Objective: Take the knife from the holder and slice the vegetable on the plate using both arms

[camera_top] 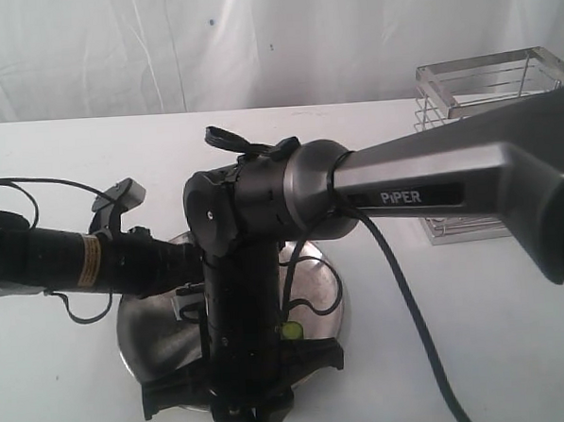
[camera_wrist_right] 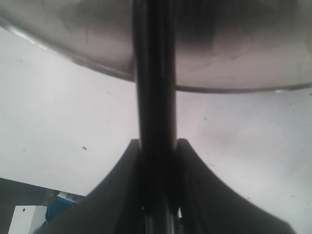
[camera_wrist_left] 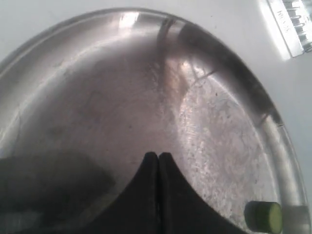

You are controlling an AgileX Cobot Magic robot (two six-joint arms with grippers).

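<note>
My exterior cam looks down from farther off; both wrist cams sit close over the round scuffed steel plate, shared by all.

The left arm reaches in level from the left, its black wrist passing behind the right arm. The left gripper angles downward, its two fingers pressed together with nothing between them. The right arm comes in from the right, bends at the wrist and drops steeply. The right gripper is clamped on the knife, one finger on either side.
</note>
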